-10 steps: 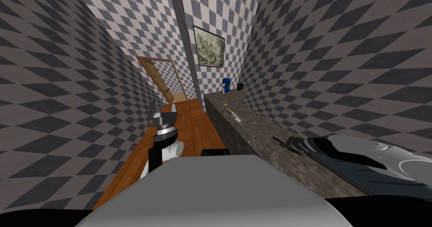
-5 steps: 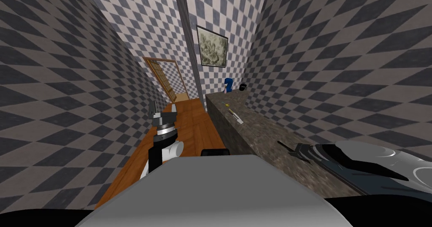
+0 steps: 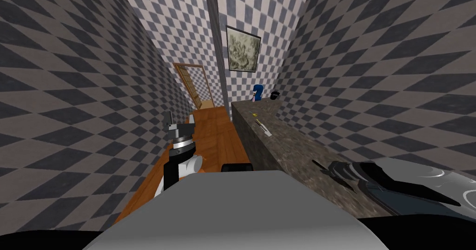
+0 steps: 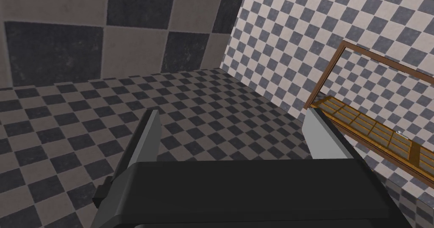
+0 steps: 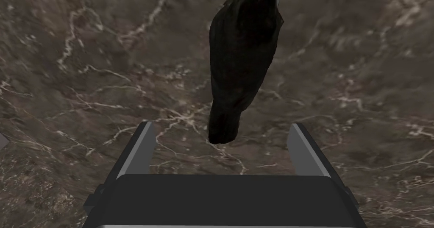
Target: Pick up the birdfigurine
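The bird figurine (image 5: 243,60) is a black, long-bodied bird lying on a dark brown marbled counter (image 5: 84,90). Its tail end points toward my right gripper (image 5: 220,149), and its head end is cut off by the picture's edge. My right gripper hovers close over the counter and is open. The tail tip reaches just into the gap between its fingers without touching either one. In the head view the same counter (image 3: 279,140) runs along the right wall. My left gripper (image 4: 233,128) is open and holds nothing. It is raised over the wooden floor to the left of the counter (image 3: 168,119).
A blue thing (image 3: 257,92) and a small black thing (image 3: 275,95) stand at the counter's far end. A thin yellow-and-white utensil (image 3: 262,124) lies midway along it. A wooden floor strip (image 3: 214,135) leads to an open door (image 3: 195,84). Checkered walls close in on both sides.
The head view has swung, so the counter, the framed picture and the door sit further right in the picture. My left arm keeps its pose.
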Robot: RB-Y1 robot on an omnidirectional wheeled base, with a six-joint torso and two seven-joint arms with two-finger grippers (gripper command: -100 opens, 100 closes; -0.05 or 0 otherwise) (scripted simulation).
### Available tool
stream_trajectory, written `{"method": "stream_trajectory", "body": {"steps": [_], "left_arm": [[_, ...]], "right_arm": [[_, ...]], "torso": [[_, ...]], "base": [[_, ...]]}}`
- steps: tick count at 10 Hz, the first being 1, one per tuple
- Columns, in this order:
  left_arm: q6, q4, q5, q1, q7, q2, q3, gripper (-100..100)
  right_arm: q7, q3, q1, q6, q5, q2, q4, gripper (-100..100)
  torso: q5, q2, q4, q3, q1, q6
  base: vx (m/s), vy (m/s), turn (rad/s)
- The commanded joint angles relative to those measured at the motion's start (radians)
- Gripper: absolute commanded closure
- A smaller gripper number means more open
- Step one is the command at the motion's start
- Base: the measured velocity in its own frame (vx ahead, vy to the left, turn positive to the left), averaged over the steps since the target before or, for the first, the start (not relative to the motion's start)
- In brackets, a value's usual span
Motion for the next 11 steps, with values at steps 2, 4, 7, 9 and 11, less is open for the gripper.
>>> {"method": "stream_trajectory", "body": {"steps": [2, 4, 7, 9, 11], "left_arm": [[0.0, 0.0, 0.0, 0.0, 0.0, 0.0, 0.0, 0], [0.0, 0.0, 0.0, 0.0, 0.0, 0.0, 0.0, 0], [0.0, 0.0, 0.0, 0.0, 0.0, 0.0, 0.0, 0], [0.0, 0.0, 0.0, 0.0, 0.0, 0.0, 0.0, 0], [0.0, 0.0, 0.0, 0.001, 0.0, 0.0, 0.0, 0]], "right_arm": [[-0.045, 0.041, -0.023, 0.007, -0.021, 0.028, 0.057, -100], [-0.072, 0.067, -0.033, 0.012, -0.043, 0.046, 0.1, -100], [-0.113, 0.106, -0.047, 0.018, -0.076, 0.074, 0.164, -100], [-0.108, 0.1, -0.036, 0.025, -0.08, 0.069, 0.15, -100], [-0.11, 0.101, -0.037, 0.024, -0.079, 0.07, 0.152, 100]], "torso": [[0.0, 0.0, 0.0, 0.0, 0.001, 0.0], [0.0, 0.001, 0.0, 0.001, 0.001, 0.0], [0.0, 0.003, 0.001, 0.002, 0.0, 0.0], [0.0, -0.001, 0.0, 0.0, 0.0, 0.002], [0.0, -0.009, -0.002, -0.005, -0.001, 0.002]], "base": [[-0.185, -0.027, 0.33], [-0.188, 0.001, 0.37], [-0.209, 0.003, 0.357], [-0.077, 0.012, 0.053], [-0.005, 0.001, -0.002]]}}
